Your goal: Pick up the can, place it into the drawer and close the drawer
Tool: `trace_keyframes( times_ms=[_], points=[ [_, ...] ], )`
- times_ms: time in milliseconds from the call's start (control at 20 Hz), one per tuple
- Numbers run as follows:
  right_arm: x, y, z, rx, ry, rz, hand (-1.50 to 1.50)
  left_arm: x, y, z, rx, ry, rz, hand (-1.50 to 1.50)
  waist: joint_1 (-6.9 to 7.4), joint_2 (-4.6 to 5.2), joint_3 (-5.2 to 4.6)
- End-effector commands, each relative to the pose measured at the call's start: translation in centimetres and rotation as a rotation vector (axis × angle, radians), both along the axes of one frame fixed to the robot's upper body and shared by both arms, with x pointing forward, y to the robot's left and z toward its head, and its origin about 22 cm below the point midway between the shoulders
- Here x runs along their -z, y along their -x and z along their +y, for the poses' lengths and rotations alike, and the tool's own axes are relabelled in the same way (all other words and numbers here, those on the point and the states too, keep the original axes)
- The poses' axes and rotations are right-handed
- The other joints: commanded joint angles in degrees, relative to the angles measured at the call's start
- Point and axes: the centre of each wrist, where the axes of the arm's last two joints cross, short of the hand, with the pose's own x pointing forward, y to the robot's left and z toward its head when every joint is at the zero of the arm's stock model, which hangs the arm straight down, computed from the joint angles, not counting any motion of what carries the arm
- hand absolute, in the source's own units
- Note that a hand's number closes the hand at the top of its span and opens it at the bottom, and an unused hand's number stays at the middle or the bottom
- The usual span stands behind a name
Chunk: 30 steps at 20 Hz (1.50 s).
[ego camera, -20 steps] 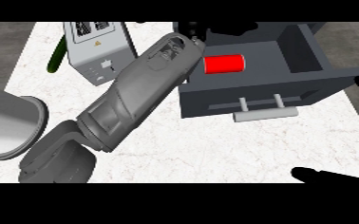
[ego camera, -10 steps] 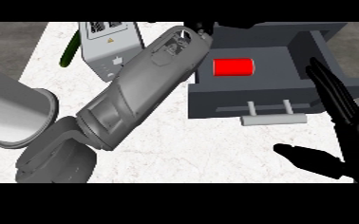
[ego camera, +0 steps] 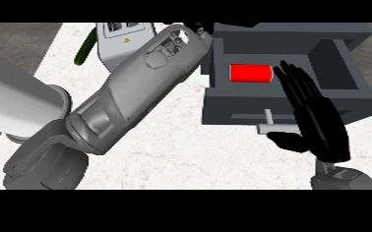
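Note:
A red can [ego camera: 251,72] lies on its side inside the open dark grey drawer [ego camera: 240,109]. My right hand [ego camera: 323,128] is open at the right, fingers straight and pointing up. It covers the right part of the drawer's front and the right end of the light grey handle [ego camera: 270,126], and its fingertips reach up beside the can. My left forearm [ego camera: 138,93] crosses from the lower left up to the drawer's far left corner. Only a black bit of my left hand [ego camera: 198,28] shows there; the rest is hidden.
A white box-like appliance [ego camera: 122,42] stands at the back, left of the drawer, with a thin green object [ego camera: 85,50] beside it. A large grey metal vessel [ego camera: 25,101] sits at the left edge. The counter [ego camera: 189,162] is white marble.
My right hand has come up from the lower right edge to the drawer's front and handle. The can has stayed in the drawer. The left forearm has barely moved.

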Motion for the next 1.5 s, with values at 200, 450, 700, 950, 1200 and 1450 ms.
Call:
trace_keyframes(
  times_ms=[200,450,700,950,1200,1450],
  points=[
    [5.0,-3.6,-0.2,0.066,0.016,-0.011,-1.5,-0.3,0.2,3.8,-0.011,-0.008,0.023,-1.5,0.91,-0.24,0.01],
    [7.3,-5.5,-0.7,0.097,0.035,0.0,-1.5,-2.5,0.2,6.4,-0.021,-0.002,0.011,-1.5,1.55,-0.1,0.04],
    [7.3,-8.0,-0.4,0.125,0.077,-0.009,-1.5,-2.8,1.2,8.2,-0.017,-0.019,0.018,-1.5,1.56,-0.18,0.03],
    [7.2,-11.5,1.8,0.156,0.116,-0.069,-1.5,-3.1,1.4,10.8,-0.017,-0.021,0.055,-1.5,2.6,0.16,0.04],
    [7.8,-13.1,-0.9,0.216,0.127,-0.127,-1.5,-0.3,2.7,12.9,-0.005,-0.01,0.07,-1.5,3.82,0.69,0.08],
    [5.5,-16.0,3.1,0.198,0.098,-0.142,-1.5,-0.1,2.4,13.4,-0.038,-0.025,0.059,-1.5,2.29,0.9,0.05]
  ],
)
